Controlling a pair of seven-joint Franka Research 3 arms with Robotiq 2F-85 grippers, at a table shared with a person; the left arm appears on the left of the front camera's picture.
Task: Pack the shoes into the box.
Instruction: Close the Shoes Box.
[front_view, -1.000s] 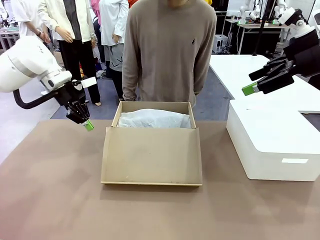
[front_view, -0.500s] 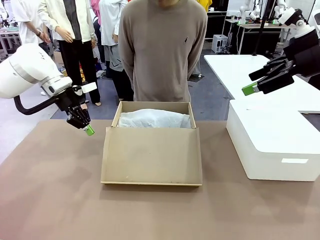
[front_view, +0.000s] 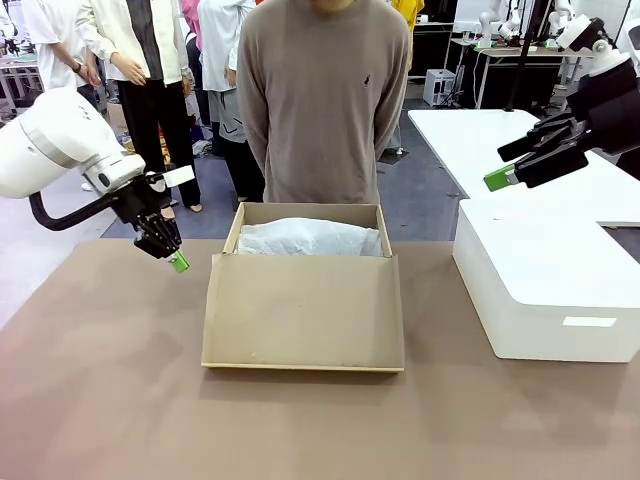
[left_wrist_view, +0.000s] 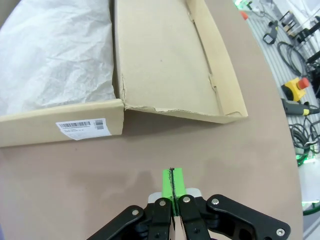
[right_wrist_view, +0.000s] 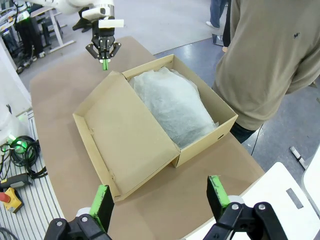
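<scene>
**Box open mid-table, both grippers empty**

Box (front_view: 300, 312) of tan cardboard sits in the middle of the brown table (front_view: 100, 400), with its hinged lid folded down toward the robot's side. White tissue paper (front_view: 310, 238) fills the tray, and whatever lies under it is hidden. A person (front_view: 325, 100) stands just behind the box. The left gripper (front_view: 178, 262) hovers beside the box's far left corner, its green pads pressed together with nothing between them. The right gripper (front_view: 503, 166) hangs high above a white box (front_view: 545, 290) on the right, its fingers spread wide and holding nothing.
</scene>
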